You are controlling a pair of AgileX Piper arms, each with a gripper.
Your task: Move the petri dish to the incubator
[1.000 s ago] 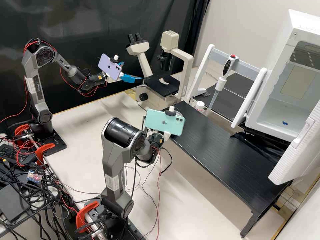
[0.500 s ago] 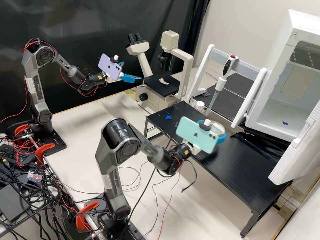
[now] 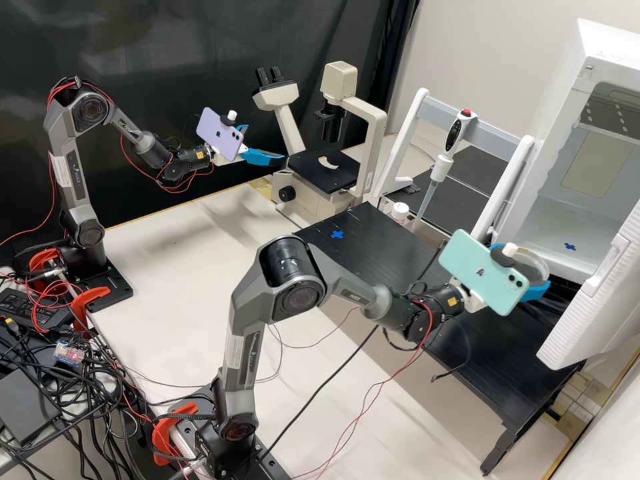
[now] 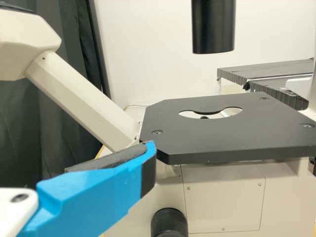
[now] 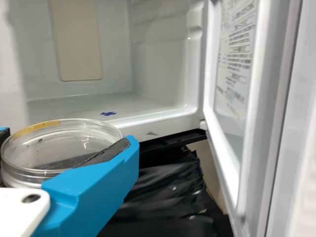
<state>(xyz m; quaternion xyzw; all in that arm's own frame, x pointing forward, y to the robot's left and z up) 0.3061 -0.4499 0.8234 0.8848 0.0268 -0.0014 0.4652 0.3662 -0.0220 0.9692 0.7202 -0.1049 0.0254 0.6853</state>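
In the high view my right gripper (image 3: 531, 271), on the nearer arm, is shut on the clear petri dish (image 3: 539, 260) in front of the open incubator (image 3: 610, 50). The right wrist view shows the dish (image 5: 64, 143) roughly level between the blue fingers of my right gripper (image 5: 66, 140), just outside the incubator's opening. A blue cross (image 5: 108, 113) marks its white floor (image 5: 158, 106). My left gripper (image 3: 265, 143) stands open beside the microscope in the high view. One finger of my left gripper (image 4: 98, 192) shows below the stage edge in the left wrist view.
The incubator's open door (image 5: 279, 118) stands beside the opening. A microscope (image 3: 323, 167) is at the back, and a pipette (image 3: 445, 157) hangs on a white stand (image 3: 403, 143). The black raised shelf (image 3: 467, 360) runs below the right gripper.
My right arm has swung and reached to the right across the black shelf, carrying the petri dish to the front of the incubator. The left arm has kept still.
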